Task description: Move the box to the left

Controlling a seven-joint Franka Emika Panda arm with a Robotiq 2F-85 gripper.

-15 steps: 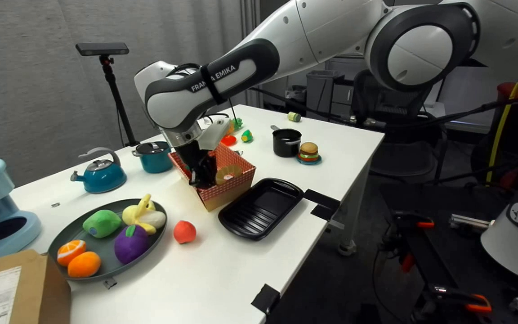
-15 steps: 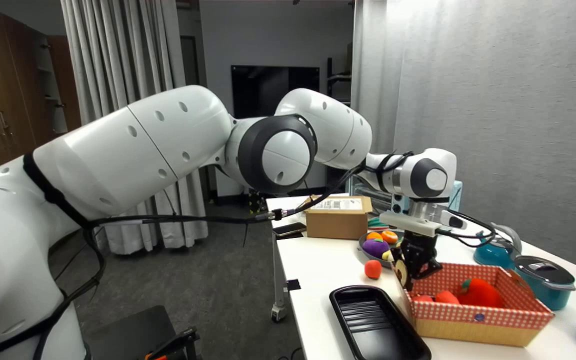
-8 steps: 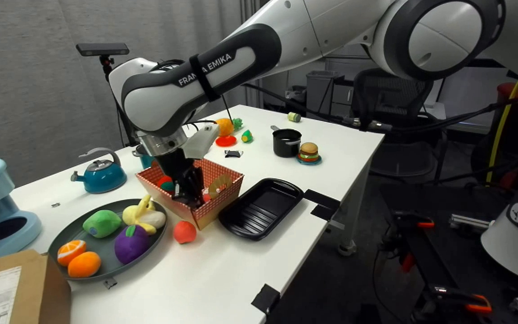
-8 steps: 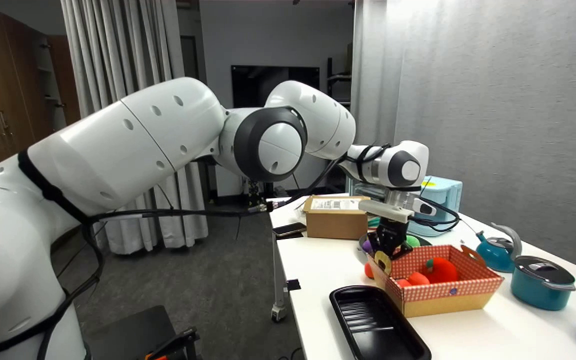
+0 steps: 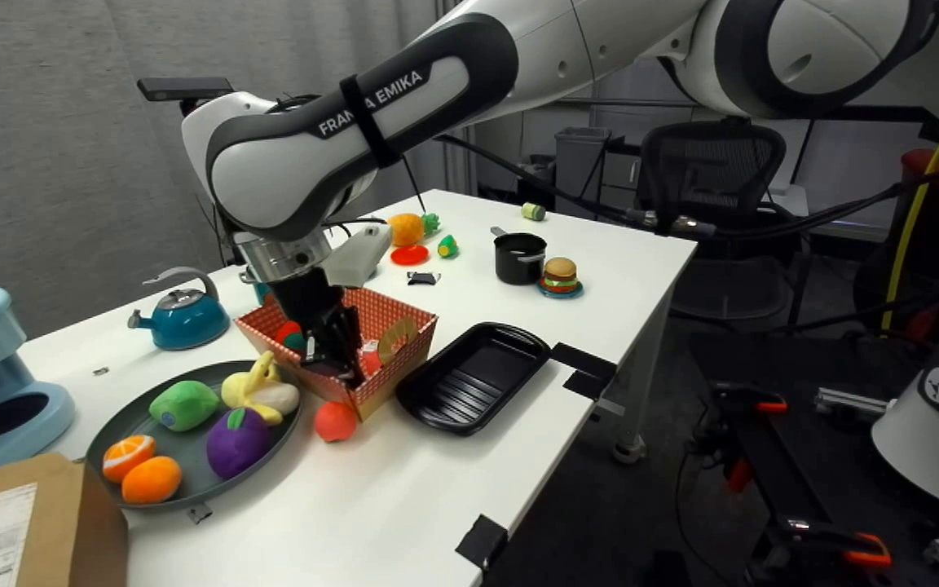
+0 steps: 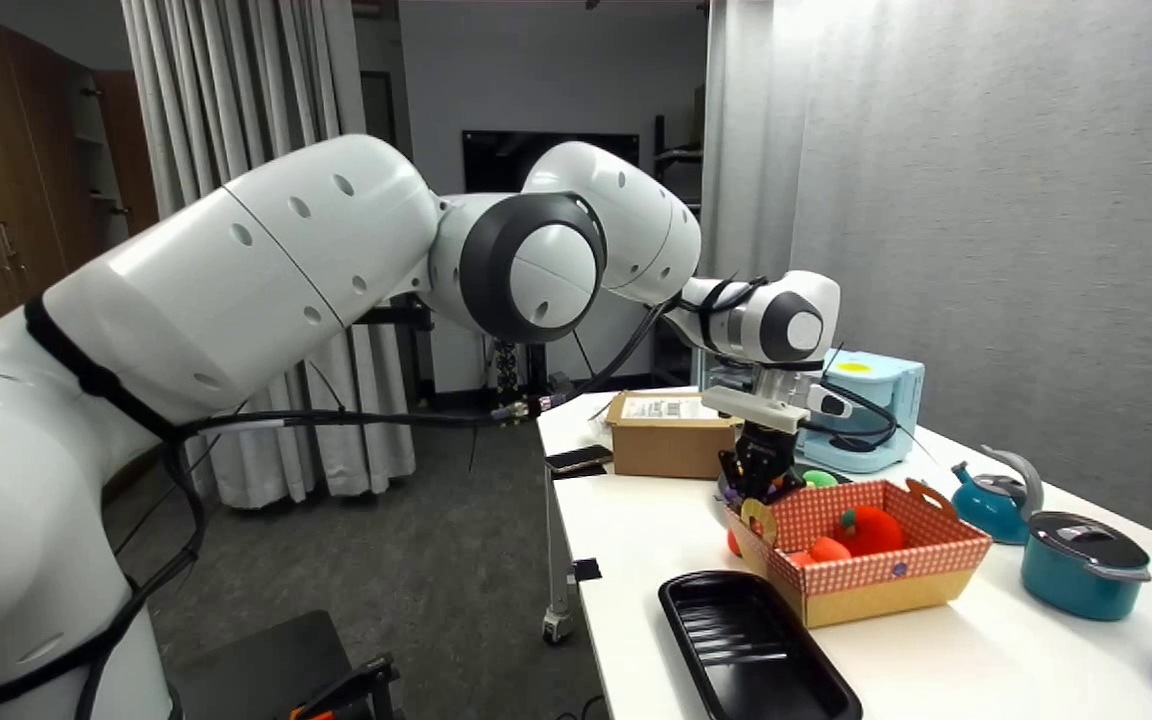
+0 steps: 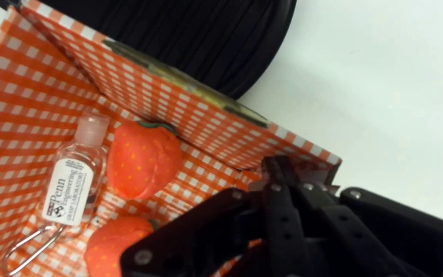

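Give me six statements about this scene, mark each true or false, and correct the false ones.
1. The gripper is closed on a wall of the box. True.
2. The tray sits inside the box. False: the tray is on the table beside the box.
3. A bottle lies in the box. True.
4. The purple fruit is in the box. False: the purple fruit lies on the plate.
5. The burger sits on a saucer. True.
6. The teal pot's lid is off. False: the lid is on the teal pot.
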